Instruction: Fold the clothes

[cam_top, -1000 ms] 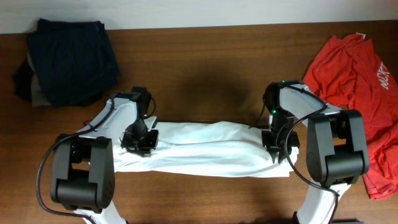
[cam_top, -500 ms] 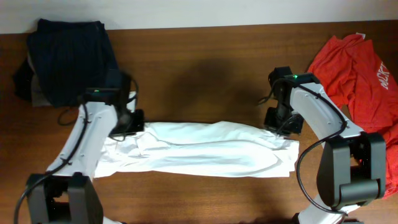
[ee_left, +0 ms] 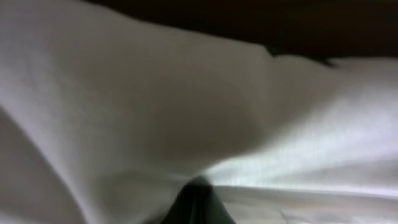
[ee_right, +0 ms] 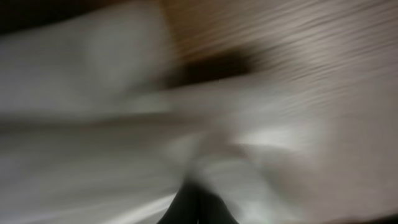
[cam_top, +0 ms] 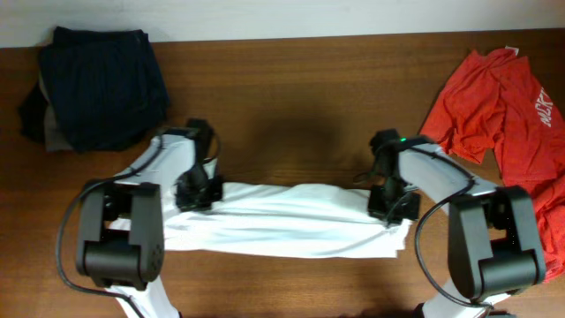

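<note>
The white shirt [cam_top: 291, 221] lies as a long crumpled strip across the table's front middle; its green mark is not visible. My left gripper [cam_top: 196, 190] sits at the strip's left end, shut on the white fabric. My right gripper [cam_top: 388, 203] sits at the right end, also shut on it. In the left wrist view the shut dark fingertips [ee_left: 196, 202] are wrapped in white shirt cloth [ee_left: 155, 106]. The right wrist view is blurred: shut fingertips [ee_right: 198, 205] in white shirt cloth [ee_right: 93, 124]. The red tee [cam_top: 494, 97] with white lettering lies crumpled at the far right.
A pile of dark folded garments [cam_top: 97, 84] sits at the back left corner. Bare brown table [cam_top: 291, 115] shows behind the shirt, and also in the right wrist view [ee_right: 311, 56]. The red tee reaches down the right edge beside the right arm.
Half a second ago both grippers were farther back and wider apart, stretching the shirt. Now they have come forward and inward, and the strip is shorter and more bunched.
</note>
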You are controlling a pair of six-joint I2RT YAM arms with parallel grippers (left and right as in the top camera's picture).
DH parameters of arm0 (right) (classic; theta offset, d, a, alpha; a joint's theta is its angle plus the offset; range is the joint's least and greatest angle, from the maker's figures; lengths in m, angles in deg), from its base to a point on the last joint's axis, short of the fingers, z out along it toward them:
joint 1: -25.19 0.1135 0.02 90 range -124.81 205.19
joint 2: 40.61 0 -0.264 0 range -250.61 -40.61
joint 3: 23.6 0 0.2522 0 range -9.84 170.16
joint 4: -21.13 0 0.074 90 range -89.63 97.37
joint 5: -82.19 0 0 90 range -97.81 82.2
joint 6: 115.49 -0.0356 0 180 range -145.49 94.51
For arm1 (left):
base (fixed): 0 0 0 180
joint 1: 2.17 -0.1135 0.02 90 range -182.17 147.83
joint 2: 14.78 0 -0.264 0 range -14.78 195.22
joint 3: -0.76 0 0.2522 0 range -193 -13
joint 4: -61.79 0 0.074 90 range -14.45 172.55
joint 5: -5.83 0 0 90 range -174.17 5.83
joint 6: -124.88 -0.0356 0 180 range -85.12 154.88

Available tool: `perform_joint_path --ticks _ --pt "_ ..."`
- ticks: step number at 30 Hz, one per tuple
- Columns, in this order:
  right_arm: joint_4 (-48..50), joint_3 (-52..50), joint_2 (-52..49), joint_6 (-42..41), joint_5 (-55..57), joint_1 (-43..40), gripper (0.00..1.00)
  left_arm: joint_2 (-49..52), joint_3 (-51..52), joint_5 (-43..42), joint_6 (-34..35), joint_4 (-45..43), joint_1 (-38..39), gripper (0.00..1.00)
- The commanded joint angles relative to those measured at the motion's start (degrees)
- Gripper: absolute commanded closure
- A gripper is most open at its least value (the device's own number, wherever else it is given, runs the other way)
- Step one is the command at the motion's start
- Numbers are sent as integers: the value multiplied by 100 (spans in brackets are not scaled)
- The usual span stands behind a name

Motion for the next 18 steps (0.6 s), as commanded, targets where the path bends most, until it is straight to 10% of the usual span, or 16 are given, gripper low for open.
perform_joint_path --ticks 1,5,6,7,8,16,18 --pt "-767 911 -55 -33 791 -616 96 -470 83 1646 297 232 -699 99" --pt "-1189 1484 214 505 55 -922 96 -2197 0 1217 313 271 -822 88" --pt "-1058 1475 229 1283 -796 -850 64 -2568 0 1056 313 267 -822 49" --pt "-844 1368 227 1655 -1054 -769 8 -2855 2 879 313 280 -822 19" --pt "-621 1213 227 1650 -1069 -734 1 -3003 2 741 313 297 -822 8" --pt "1832 -1357 227 2009 -3689 -715 1 -2975 20 584 313 439 -822 1" --pt "2144 -1838 227 1777 -3746 -575 51 -2975 20 584 313 433 -822 1"
